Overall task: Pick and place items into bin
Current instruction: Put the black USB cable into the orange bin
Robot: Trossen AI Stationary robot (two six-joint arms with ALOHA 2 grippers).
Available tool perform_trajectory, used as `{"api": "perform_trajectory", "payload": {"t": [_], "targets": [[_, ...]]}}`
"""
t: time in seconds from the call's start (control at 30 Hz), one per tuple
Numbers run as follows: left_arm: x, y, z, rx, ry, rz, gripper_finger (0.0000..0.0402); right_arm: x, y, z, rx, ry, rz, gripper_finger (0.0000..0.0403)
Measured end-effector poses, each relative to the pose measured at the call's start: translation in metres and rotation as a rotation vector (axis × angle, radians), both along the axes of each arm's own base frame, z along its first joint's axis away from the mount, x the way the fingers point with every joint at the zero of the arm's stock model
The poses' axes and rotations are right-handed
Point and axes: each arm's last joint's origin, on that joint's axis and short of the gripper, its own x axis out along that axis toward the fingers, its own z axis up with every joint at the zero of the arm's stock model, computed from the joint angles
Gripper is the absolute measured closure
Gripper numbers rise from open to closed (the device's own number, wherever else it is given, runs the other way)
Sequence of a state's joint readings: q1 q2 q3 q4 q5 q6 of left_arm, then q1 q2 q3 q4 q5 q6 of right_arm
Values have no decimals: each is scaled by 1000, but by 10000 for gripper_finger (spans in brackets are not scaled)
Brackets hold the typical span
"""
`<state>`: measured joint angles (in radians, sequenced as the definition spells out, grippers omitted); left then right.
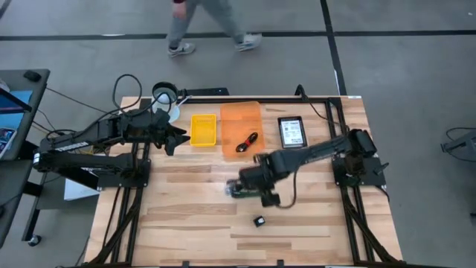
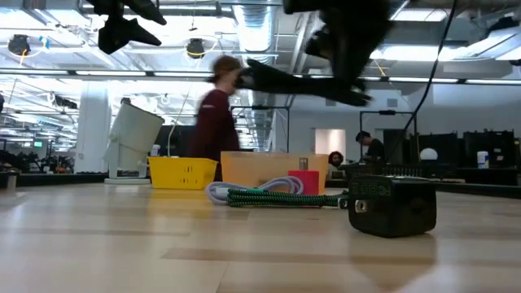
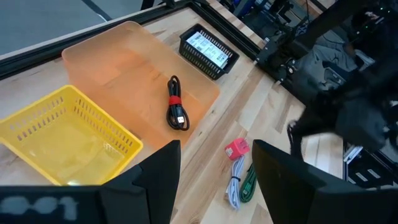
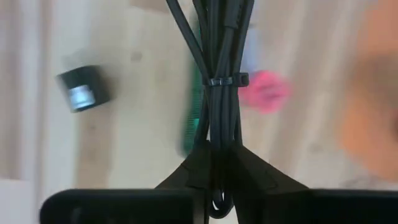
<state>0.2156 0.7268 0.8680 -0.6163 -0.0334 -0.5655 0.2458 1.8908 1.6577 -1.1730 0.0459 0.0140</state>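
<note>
The right gripper (image 4: 214,180) is clamping its fingers on a black cable bundle (image 4: 217,81) above the table, ready to carry it to the orange bin (image 1: 242,119), while the left gripper (image 3: 214,180) is waiting open beside the yellow basket (image 1: 203,129)

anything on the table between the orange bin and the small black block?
Yes: in the high view the right tool, shut on a black cable bundle, hangs between the orange bin and the black block, over the green cable.
</note>
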Motion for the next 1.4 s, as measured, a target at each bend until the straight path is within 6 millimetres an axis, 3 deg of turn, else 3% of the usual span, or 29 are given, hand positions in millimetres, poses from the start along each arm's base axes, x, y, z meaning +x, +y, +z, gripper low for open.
{"api": "perform_trajectory", "payload": {"t": [0.13,0.33,0.53,0.73,0.97,1.4], "targets": [[0,0,0,0,0,0,212,9,-37,26,-76,-47,-23,377],[0,0,0,0,0,0,212,16,-108,47,-130,-95,-88,370],[0,0,0,0,0,0,212,8,-178,52,-160,-108,-165,377],[0,0,0,6,1,11,212,-6,-229,53,-159,-120,-236,364],[0,1,0,24,5,46,212,-11,-252,54,-120,-174,-221,359],[0,2,0,26,6,51,212,1,-241,57,-150,-247,-150,329]]}}
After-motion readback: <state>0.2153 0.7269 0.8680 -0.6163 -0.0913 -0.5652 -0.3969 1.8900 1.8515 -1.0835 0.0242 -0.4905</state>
